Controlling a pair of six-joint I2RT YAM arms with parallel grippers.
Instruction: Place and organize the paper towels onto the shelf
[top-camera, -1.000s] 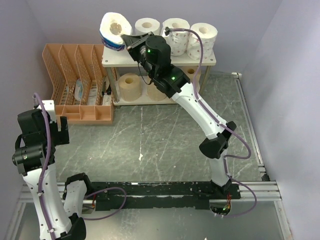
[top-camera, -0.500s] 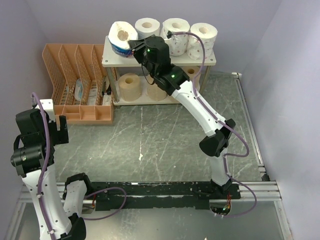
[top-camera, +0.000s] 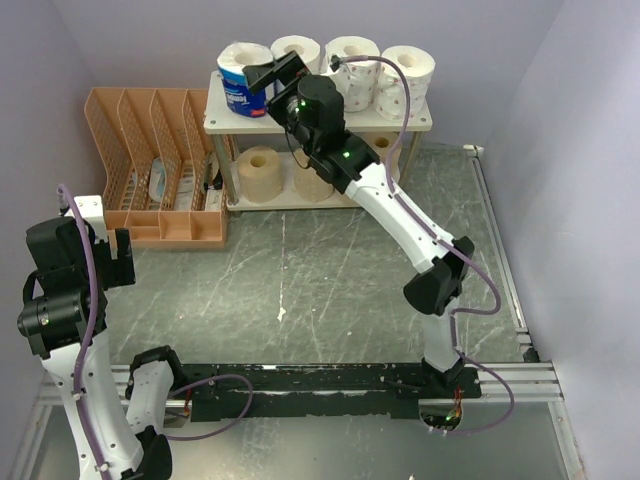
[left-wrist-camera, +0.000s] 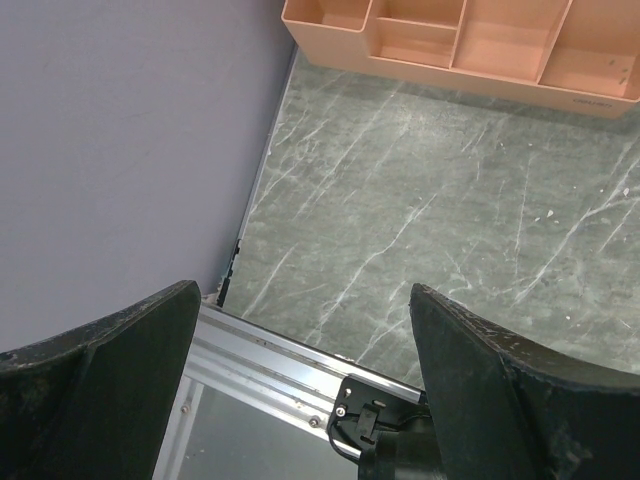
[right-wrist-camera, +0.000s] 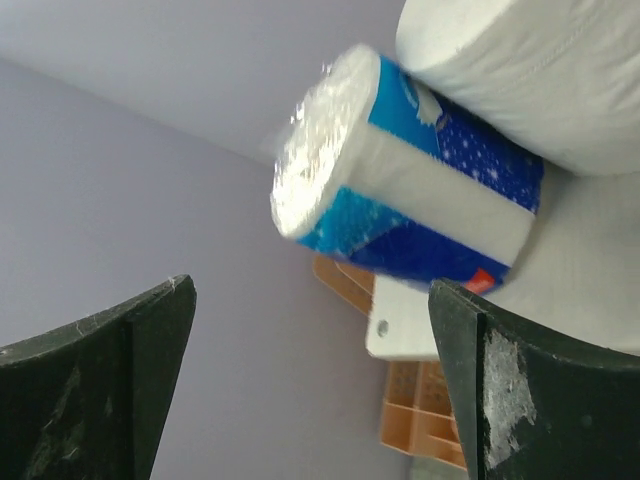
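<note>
Right fingers (right-wrist-camera: 520, 400) wide apart, clear of blue-wrapped roll (right-wrist-camera: 400, 205) on shelf (top-camera: 418, 121) | left fingers (left-wrist-camera: 100, 400) apart, empty

The left arm (top-camera: 72, 370) and the right arm (top-camera: 395, 215) have white link shells and rounded black joint housings. A thin purple cable (top-camera: 96, 280) runs along each. Two small green lights (top-camera: 345, 153) glow on the right arm's black wrist section. The left gripper (left-wrist-camera: 302, 292) has broad black fingers (left-wrist-camera: 100, 390), scuffed grey at the edges; the right gripper (right-wrist-camera: 310, 285) looks the same.
</note>
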